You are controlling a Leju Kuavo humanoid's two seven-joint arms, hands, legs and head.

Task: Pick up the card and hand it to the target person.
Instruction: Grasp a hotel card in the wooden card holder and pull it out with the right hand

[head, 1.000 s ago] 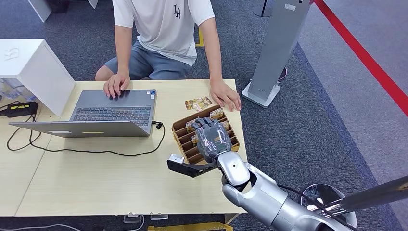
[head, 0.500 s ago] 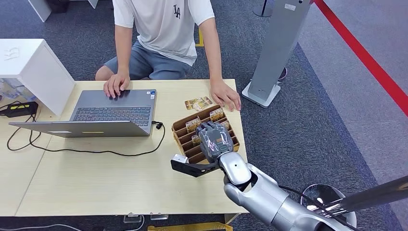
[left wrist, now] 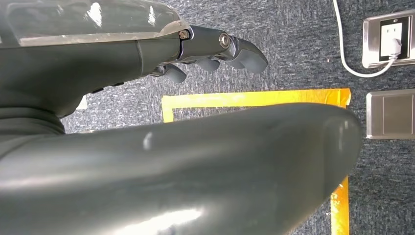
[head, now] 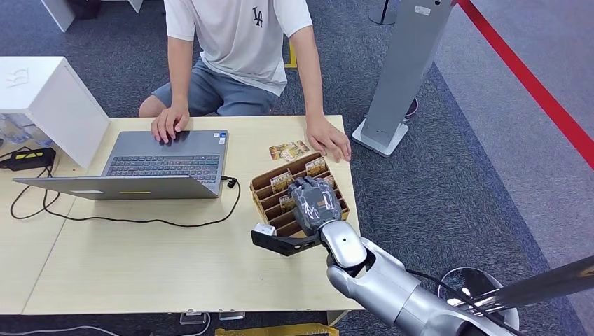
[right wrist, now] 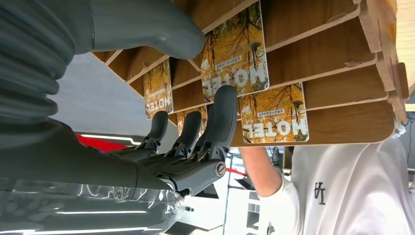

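Right hand (head: 314, 203): I am lowering it and moving it slightly right over the card rack (head: 265, 187), compared with a second ago, thumb and fingers (right wrist: 221, 115) closing around one hotel card (right wrist: 235, 54) (upright in its slot). Left hand (left wrist: 215, 49): hanging, fingers loosely curled, holding nothing.

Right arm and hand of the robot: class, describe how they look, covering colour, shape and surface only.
The right arm is glossy silver, built of rounded segments with a ball-like wrist joint. A black bracket with a small white block juts from the wrist. The right hand is dark grey under a clear, shiny plastic cover, with a grey ribbed cuff, a thick thumb and slimmer, darker fingers with metal pivot screws.
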